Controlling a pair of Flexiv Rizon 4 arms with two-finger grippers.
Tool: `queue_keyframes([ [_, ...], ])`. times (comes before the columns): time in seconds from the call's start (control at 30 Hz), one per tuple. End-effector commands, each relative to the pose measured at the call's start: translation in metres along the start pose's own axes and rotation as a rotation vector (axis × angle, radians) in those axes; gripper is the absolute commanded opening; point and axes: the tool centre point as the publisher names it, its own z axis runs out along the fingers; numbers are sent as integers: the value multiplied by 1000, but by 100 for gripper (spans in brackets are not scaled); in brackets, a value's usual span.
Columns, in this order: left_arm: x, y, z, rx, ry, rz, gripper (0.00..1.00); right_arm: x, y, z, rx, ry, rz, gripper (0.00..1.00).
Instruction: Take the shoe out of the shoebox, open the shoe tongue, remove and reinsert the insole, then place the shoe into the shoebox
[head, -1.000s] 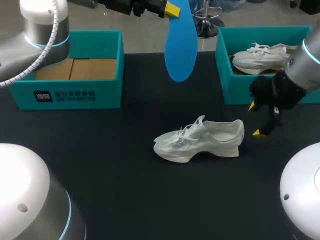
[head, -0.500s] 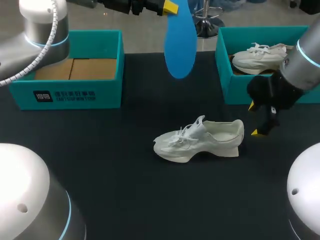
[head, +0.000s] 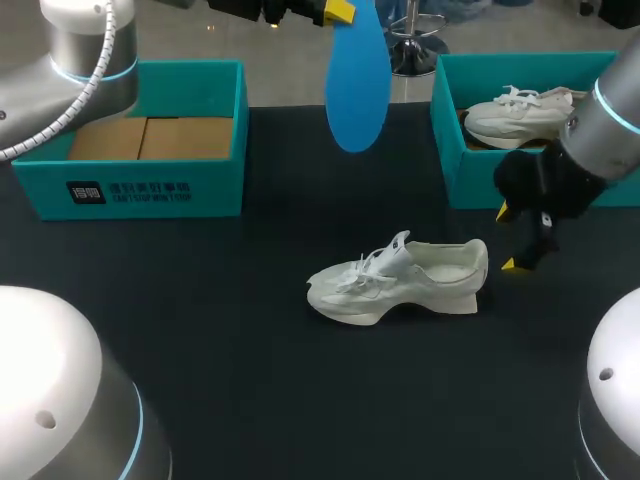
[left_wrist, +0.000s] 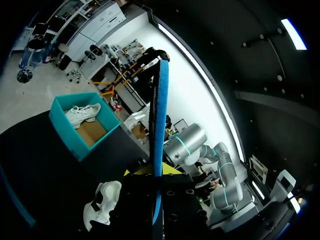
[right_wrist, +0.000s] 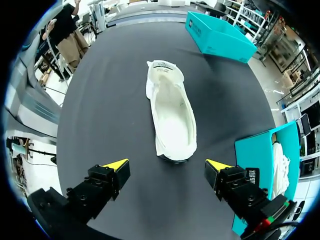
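Head view: we're mid insole step. L gripper (head: 338, 13) is clamped on the insole (head: 357, 85), holding it up above the table (head: 200, 350). Shoe (head: 400, 280) lies mid-table. R gripper (head: 508, 238) sits by the heel, jaws wide, empty. Next, imo: R steadies the heel, L feeds the insole in toe-first.

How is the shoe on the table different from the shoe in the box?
The table shoe lies on the black table; the boxed shoe sits inside a teal box. The table shoe shows whole, the right gripper open by its heel; the boxed shoe is partly hidden by the box wall. Both are white with laces.
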Motion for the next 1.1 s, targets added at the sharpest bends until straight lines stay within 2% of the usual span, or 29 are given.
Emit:
queue_keyframes([
  [0.03, -1, 1, 0, 2, 2, 1, 0, -10, 18, -2, 47, 15, 6, 100],
  [0.3, -1, 1, 0, 2, 2, 1, 0, -31, 53, 2, 101, 8, 23, 100],
  [0.4, -1, 1, 0, 2, 2, 1, 0, -37, 59, 8, 90, -10, 35, 100],
  [0.57, -1, 1, 0, 2, 2, 1, 0, -44, 69, 21, 139, -7, 34, 100],
  [0.8, -1, 1, 0, 2, 2, 1, 0, -50, 70, 48, 133, 5, 16, 100],
  [1.1, -1, 1, 0, 2, 2, 1, 0, -57, 61, 75, 125, 17, 3, 100],
])
